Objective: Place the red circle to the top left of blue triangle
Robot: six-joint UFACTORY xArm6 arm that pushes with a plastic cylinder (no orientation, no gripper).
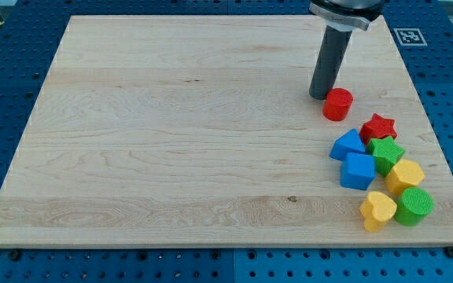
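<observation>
The red circle lies on the wooden board at the view's right. My tip rests on the board just to its upper left, touching or nearly touching it. The blue triangle lies below the red circle, a little to the right, with a small gap between them. The red circle sits above and slightly left of the blue triangle.
A cluster lies at the view's lower right: a red star, a green star-like block, a blue cube, a yellow hexagon, a yellow heart, a green circle. The board's right edge is close.
</observation>
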